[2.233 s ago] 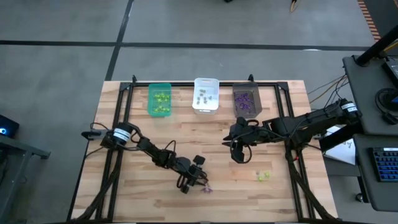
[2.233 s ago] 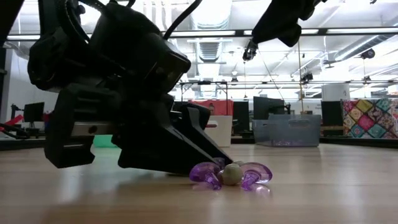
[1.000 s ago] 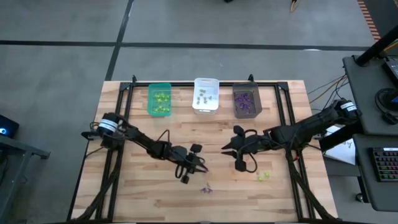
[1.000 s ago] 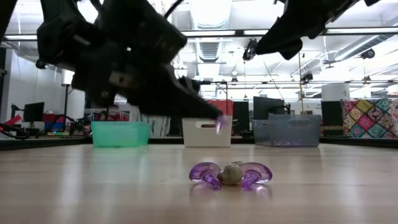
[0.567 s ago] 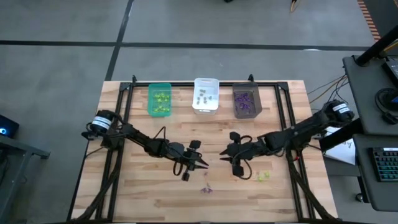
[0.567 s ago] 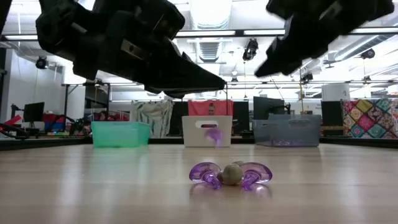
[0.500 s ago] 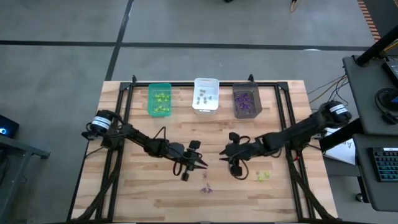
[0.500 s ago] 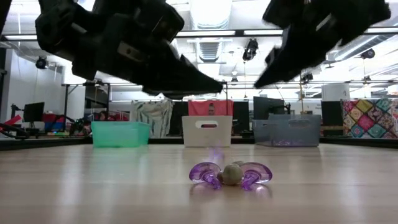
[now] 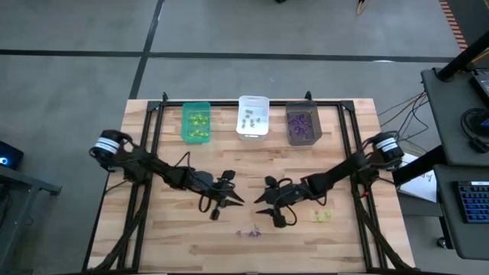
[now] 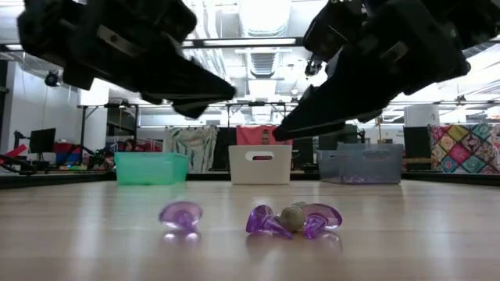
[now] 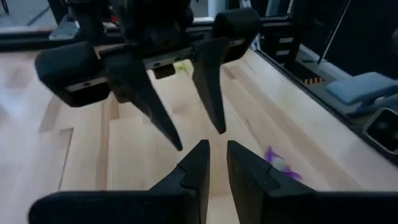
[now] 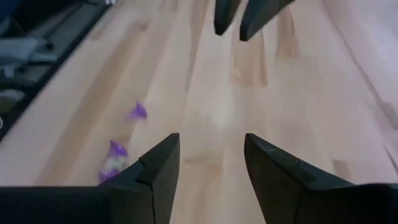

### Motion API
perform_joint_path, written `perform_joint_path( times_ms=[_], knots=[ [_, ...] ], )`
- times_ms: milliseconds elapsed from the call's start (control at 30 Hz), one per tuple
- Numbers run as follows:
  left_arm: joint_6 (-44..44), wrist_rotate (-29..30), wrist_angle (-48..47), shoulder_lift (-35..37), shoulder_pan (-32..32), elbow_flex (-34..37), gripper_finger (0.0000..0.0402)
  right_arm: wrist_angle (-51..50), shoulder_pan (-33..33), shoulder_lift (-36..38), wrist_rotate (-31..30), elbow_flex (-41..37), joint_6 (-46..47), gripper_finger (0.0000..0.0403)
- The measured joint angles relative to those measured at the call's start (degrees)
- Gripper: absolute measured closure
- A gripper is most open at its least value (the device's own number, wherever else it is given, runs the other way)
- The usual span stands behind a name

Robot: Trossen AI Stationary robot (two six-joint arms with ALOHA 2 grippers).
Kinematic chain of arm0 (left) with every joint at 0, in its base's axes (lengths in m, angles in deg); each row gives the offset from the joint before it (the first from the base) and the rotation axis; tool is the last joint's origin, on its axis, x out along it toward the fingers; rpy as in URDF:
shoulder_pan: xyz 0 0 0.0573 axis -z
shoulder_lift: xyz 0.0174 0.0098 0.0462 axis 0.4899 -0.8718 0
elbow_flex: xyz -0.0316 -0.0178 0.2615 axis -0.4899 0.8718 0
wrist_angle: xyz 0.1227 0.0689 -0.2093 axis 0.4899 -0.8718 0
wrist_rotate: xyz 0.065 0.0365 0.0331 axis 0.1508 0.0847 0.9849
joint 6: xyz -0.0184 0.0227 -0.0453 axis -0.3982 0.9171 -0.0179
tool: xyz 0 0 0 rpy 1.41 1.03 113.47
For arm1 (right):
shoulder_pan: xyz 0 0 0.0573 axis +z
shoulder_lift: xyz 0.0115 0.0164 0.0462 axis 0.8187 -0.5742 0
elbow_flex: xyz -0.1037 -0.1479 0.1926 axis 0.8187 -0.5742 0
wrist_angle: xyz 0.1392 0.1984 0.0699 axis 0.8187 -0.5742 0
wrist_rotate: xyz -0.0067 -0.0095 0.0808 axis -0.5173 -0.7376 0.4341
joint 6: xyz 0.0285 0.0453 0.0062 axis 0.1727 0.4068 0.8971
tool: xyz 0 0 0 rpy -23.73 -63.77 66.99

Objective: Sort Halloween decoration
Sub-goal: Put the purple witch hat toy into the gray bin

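Note:
On the table's near middle lie purple trinkets: a cluster (image 10: 293,218) of two purple pieces around a greyish one, and a single purple piece (image 10: 180,215) beside it, also in the high view (image 9: 248,233). A yellow-green trinket (image 9: 323,217) lies to the right. My left gripper (image 9: 231,200) and right gripper (image 9: 262,200) hover above the table, tips facing each other, a short gap apart. The left gripper (image 11: 214,152) is open only by a narrow gap and empty. The right gripper (image 12: 208,149) is partly open and empty.
Three bins stand in a row at the far edge: green (image 9: 196,123) with yellow-green pieces, white (image 9: 253,117) with greyish ones, dark grey (image 9: 302,124) with purple ones. Black frame rails run along the table's sides. Bare wood lies between the bins and the grippers.
A purple piece that was at my left gripper's fingertips has fallen to the table and now lies beside the cluster. My right gripper has moved toward the table's left, closing on the left gripper, which has drawn back a little to the left.

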Motion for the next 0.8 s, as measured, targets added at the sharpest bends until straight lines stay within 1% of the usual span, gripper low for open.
perform_joint_path(
  times_ms=[133, 267, 400, 567, 800],
  knots=[
    [-3.6, 0.0, -0.4, 3.6, 1.8, 3.8, 0.0364, 6.2, 0.0, -2.8, 0.0, 0.0, 0.0, 0.0229],
    [-8.8, 0.0, -0.4, 4.8, 5.1, 6.4, 0.0364, 7.3, 0.0, -3.5, -0.1, 0.0, 0.0, 0.0229],
    [-12.1, 0.4, -0.2, 4.8, 9.2, 6.8, 0.0364, 8.5, 0.0, -3.1, -0.1, 0.3, 0.0, 0.0229],
    [-12.9, 4.6, 0.7, 4.6, 13.4, 6.8, 0.0364, 8.4, 0.5, -3.6, -0.1, 2.9, -0.8, 0.0229],
    [-17.2, 5.1, 0.4, 3.9, 15.4, 6.7, 0.0364, 8.1, 2.7, -7.7, -0.1, 8.2, -2.2, 0.0229]
  ],
)
